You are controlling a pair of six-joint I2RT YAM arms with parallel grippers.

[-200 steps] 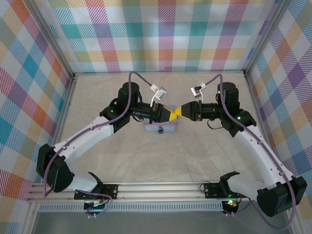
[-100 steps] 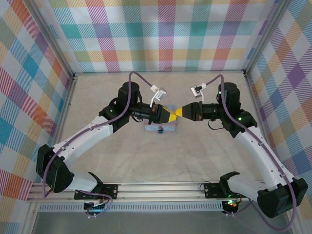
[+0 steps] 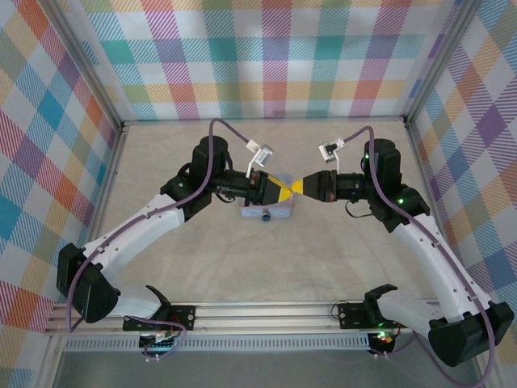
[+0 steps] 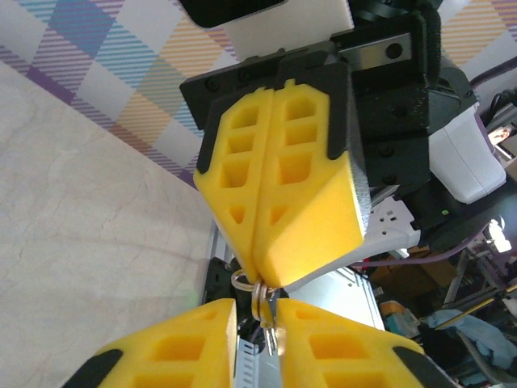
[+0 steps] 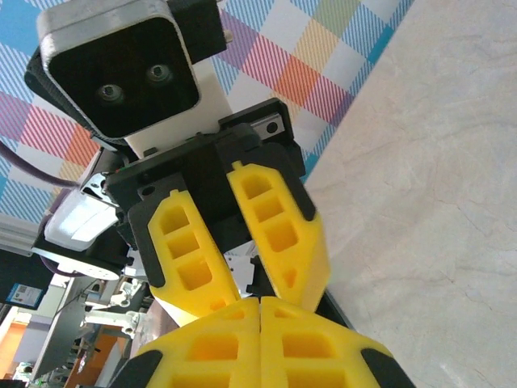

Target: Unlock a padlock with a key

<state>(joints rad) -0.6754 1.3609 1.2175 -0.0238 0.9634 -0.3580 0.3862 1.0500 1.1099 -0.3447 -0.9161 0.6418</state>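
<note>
Above the pale-blue tin box (image 3: 277, 212) my two grippers meet tip to tip. The tiny dark padlock (image 3: 265, 217) sits at the middle of the box's front side. In the left wrist view my right gripper (image 4: 260, 279) is shut, pinching the metal ring (image 4: 255, 291) of the key (image 4: 275, 330). The key hangs down in the narrow gap of my left gripper (image 4: 260, 309), whose yellow fingers stand slightly apart. From the right wrist view, my right gripper (image 5: 260, 301) has its pads pressed together, and the left fingers (image 5: 279, 230) opposite are spread. The key is hidden there.
The beige table (image 3: 266, 267) lies inside plaid walls (image 3: 266, 56). An aluminium rail (image 3: 266, 311) with the arm bases runs along the near edge. The box stands mid-table, with bare surface on all sides of it.
My right gripper has shut on the key ring. My left gripper, shut a second ago, has parted its fingers a little. Both grippers stay tip to tip above the box.
</note>
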